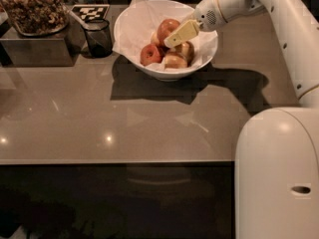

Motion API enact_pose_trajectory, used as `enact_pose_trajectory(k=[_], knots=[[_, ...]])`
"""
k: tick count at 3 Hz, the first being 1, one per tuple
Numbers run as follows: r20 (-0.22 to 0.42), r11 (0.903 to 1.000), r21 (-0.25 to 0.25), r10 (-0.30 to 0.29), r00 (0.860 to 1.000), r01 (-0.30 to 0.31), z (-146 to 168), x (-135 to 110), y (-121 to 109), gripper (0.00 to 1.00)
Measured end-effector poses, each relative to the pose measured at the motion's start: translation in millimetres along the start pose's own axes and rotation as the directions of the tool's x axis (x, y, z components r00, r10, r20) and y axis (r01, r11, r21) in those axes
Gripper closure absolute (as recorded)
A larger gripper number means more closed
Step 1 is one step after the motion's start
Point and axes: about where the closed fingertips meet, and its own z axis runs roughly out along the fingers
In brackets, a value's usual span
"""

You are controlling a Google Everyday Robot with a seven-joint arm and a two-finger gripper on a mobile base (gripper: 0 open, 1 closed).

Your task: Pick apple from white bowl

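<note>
The white bowl point(204, 54), lined with crinkled white paper, stands at the back middle of the brown table. The apple point(167, 26), large and red-orange, lies at the back of the bowl, highest of the fruit. My gripper point(173, 38) reaches in from the right, over the bowl's right rim, with its yellowish tip against the apple's right side. A smaller dark-red apple point(149, 54) and paler yellow-tan apples point(174, 60) lie in front of and below it.
A small dark glass cup point(97, 38) stands just left of the bowl. A dark box with a dish of brown snacks point(32, 11) is at the far left. A black-and-white marker tag point(89, 11) lies behind the cup. My white base point(276, 173) fills the lower right.
</note>
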Motion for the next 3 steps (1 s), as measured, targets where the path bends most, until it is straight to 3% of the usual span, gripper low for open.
enact_pose_trajectory(k=[1, 2, 3], knots=[[0.073, 0.9997, -0.024, -0.004, 0.997, 0.006, -23, -8, 12, 1.00], [0.166, 0.9987, -0.051, 0.014, 0.986, -0.005, -57, -10, 32, 1.00], [0.249, 0.9997, -0.011, 0.024, 0.968, -0.022, -104, -6, 58, 1.00]])
